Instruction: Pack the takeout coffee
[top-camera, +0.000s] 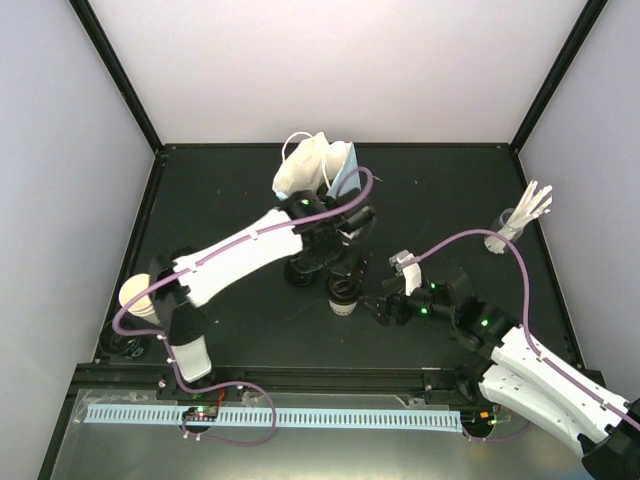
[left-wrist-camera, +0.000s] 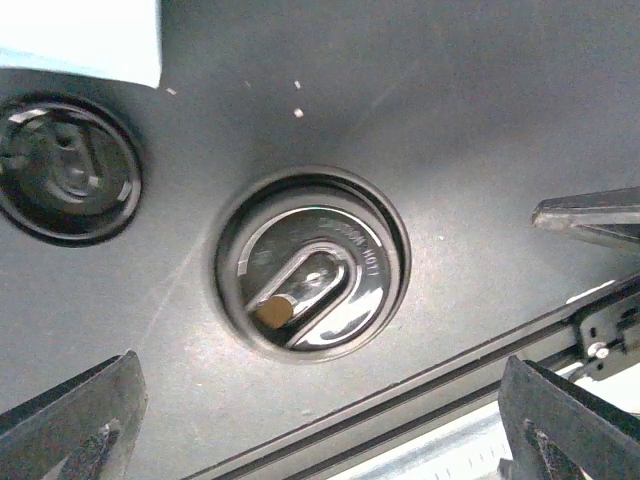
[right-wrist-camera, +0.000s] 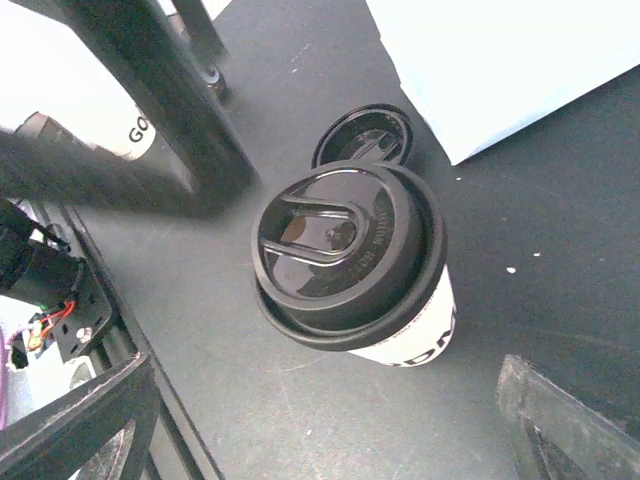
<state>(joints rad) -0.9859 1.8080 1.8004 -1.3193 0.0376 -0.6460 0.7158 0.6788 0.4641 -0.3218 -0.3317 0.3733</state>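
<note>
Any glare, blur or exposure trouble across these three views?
Top view: sharp; bright walls against a dark table. Left wrist: glare streaks on the lid, its own fingers soft at the bottom corners. Right wrist: cup crisp, the left arm crossing the upper left blurred, bag nearly washed out.

A light-blue paper bag with white handles stands at the back of the dark table. Well apart from it, near the right edge, a clear glass holds white sticks fanning outward. A white slotted strip runs along the near edge.
</note>
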